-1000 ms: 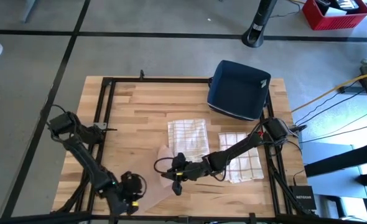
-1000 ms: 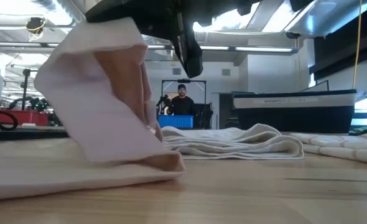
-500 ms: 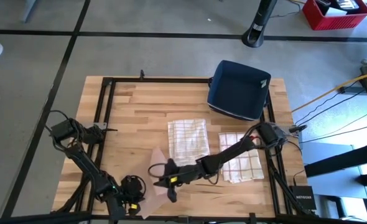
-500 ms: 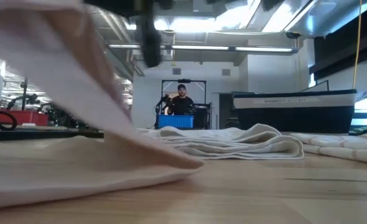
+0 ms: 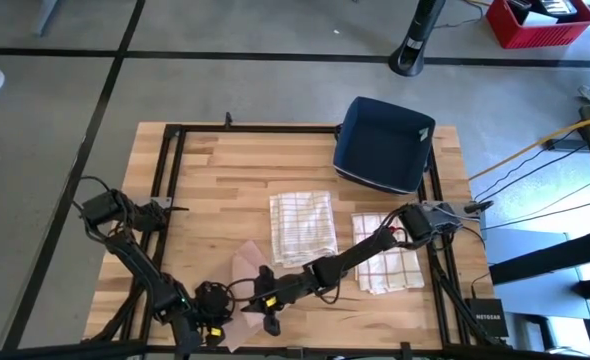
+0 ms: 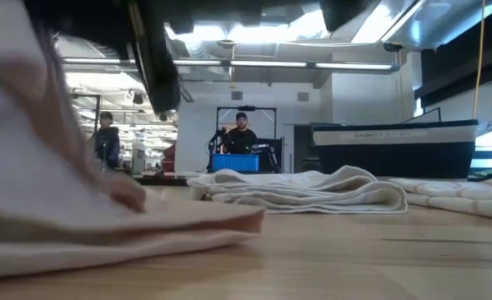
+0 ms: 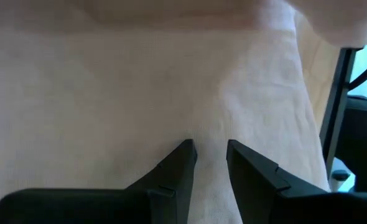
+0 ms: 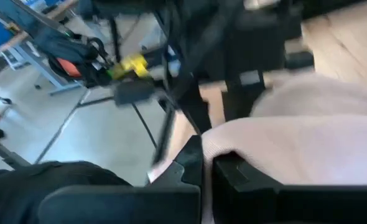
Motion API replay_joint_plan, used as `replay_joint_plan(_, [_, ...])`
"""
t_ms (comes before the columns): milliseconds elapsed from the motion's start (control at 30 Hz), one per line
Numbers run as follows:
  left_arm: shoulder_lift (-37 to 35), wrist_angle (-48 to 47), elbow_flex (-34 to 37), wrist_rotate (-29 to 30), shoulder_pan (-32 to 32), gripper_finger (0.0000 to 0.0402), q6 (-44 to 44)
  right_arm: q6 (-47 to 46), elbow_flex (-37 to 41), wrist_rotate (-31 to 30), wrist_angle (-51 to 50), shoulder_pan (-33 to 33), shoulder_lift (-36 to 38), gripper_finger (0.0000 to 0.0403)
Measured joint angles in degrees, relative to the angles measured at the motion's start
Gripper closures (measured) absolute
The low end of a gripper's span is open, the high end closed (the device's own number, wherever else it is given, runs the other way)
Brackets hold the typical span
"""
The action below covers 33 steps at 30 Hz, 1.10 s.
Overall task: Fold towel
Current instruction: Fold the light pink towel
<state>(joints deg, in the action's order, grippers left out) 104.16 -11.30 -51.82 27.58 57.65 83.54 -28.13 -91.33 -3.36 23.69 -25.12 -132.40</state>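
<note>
A slatted wooden desk (image 5: 225, 190) stands on grey concrete floor, with a dark blue fabric bin (image 5: 383, 143) at its far right corner. Well in front of that bin, at the near edge, lies the pale pink cloth towel (image 5: 247, 262). The right gripper (image 5: 267, 321) is pinched on a towel edge carried over; the left gripper (image 5: 213, 331), jaws narrowly parted, rests on the cloth. One fold looks underway, unflattened. Readable writing: "NETGEAR" on the black box at the right.

Two dark, slim, jointed arms fill the lower half of the high view, with black cables looping along their links. The left gripper (image 7: 208, 155) ends in matte black, angular, wedge-shaped fingers (image 7: 174, 168). The right gripper (image 8: 207, 163) looks equally black and blocky.
</note>
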Motion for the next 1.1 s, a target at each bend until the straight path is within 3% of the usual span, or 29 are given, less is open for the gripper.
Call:
replay_joint_plan(200, [-3.56, -1.98, 0.23, -3.12, 0.04, 0.0308, -1.14, -2.86, 0.04, 0.33, -0.09, 0.02, -1.38, 0.0379])
replay_joint_plan(467, [-12.05, -7.28, 0.1, -14.14, -0.69, 0.0308, -1.48, -3.02, -0.32, 3.39, 0.89, 0.0, -1.38, 0.0252])
replay_joint_plan(633, [-18.9, -11.94, 0.1, -14.32, -0.7, 0.0308, -1.6, -1.15, -2.31, 5.16, -0.82, 0.4, -1.21, 0.0193])
replay_joint_plan(700, [-20.94, -14.28, 0.08, -11.63, -0.63, 0.0308, -2.33, 0.23, -2.82, 5.07, -3.01, 0.55, -1.16, 0.018])
replay_joint_plan(833, [-23.19, -19.55, 0.08, -0.74, -0.73, 0.0308, -4.53, 0.49, -4.21, 1.23, -3.14, 1.11, -1.32, 0.017])
replay_joint_plan(933, [-23.08, -22.67, 0.08, 3.7, -1.36, 0.0308, -5.1, 0.48, -4.58, 3.51, -2.52, 1.17, -1.46, 0.0169])
replay_joint_plan(1100, [-21.29, -24.28, 0.08, 11.35, -2.92, 0.0308, -5.67, 1.25, -4.39, 4.82, -10.31, 0.15, -1.86, 0.0169])
